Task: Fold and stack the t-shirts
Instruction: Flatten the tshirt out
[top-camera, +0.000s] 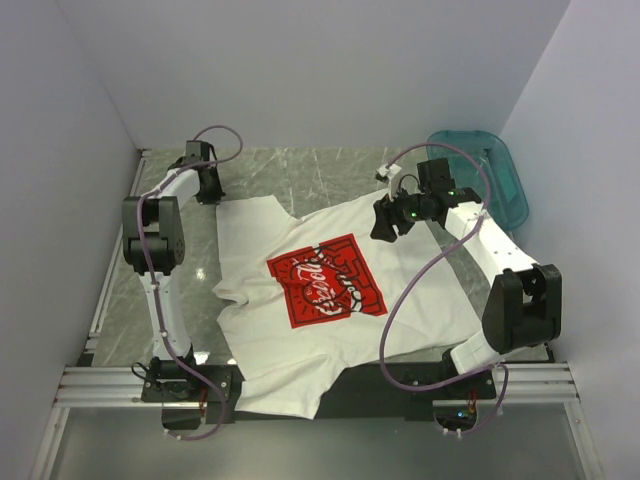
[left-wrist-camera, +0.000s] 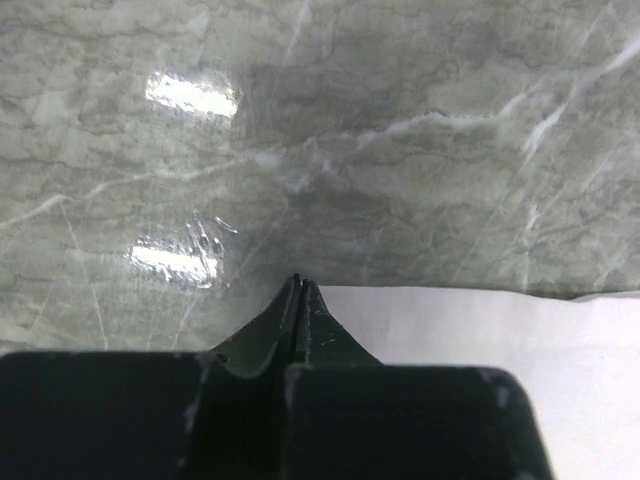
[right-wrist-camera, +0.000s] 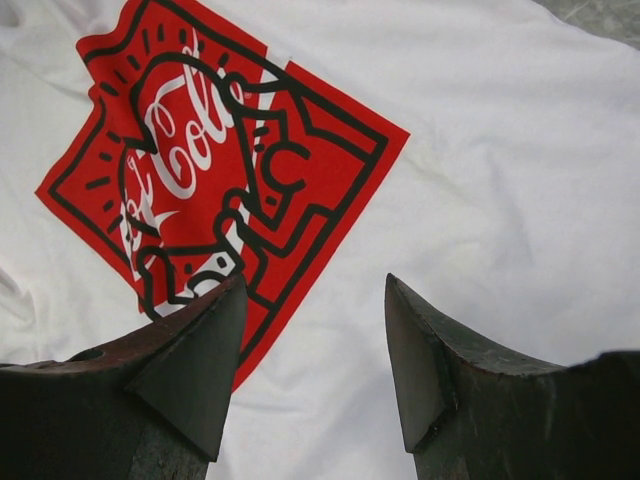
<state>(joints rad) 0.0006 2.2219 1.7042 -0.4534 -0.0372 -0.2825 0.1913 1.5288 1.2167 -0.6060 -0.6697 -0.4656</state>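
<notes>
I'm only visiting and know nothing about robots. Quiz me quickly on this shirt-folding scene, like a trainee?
1. True or false: the right gripper stands open over the white t-shirt.
2. Where is the teal basin? A far right corner; B near left corner; C on the shirt.
3. Fill in: the left gripper is ___ at the shirt's edge.
Key: 1 true; 2 A; 3 shut.
</notes>
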